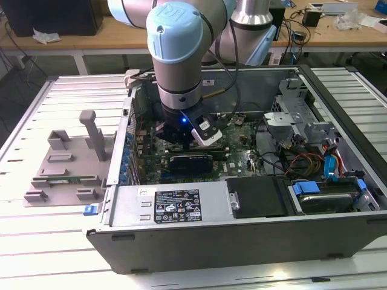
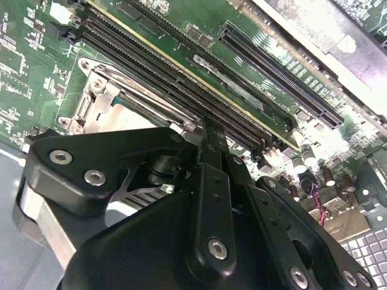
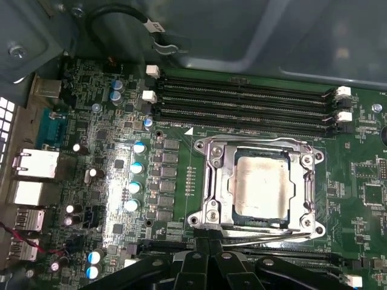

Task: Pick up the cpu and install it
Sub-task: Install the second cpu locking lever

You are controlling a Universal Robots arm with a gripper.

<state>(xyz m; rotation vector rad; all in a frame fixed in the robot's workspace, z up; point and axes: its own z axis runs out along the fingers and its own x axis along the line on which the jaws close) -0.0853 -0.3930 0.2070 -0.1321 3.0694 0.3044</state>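
Note:
The cpu [image 3: 260, 184], a flat square chip with a pale silvery top, lies inside the metal socket frame [image 3: 208, 181] on the green motherboard. Part of its pale top [image 2: 130, 118] also shows in the second wrist view, behind the black gripper links. My gripper [image 3: 211, 237] hangs low at the edge of the socket frame, beside a row of memory slots. Its black fingers [image 2: 208, 145] stand pressed together with nothing between them. In the exterior view the gripper [image 1: 181, 136] reaches down into the open computer case.
Several long black memory slots [image 3: 242, 99] run beside the socket. A black card [image 1: 190, 162] stands on the board near the gripper. Cables and a drive cage [image 1: 302, 121] fill the case at the exterior view's right. A grey plastic tray [image 1: 66, 163] sits outside the case.

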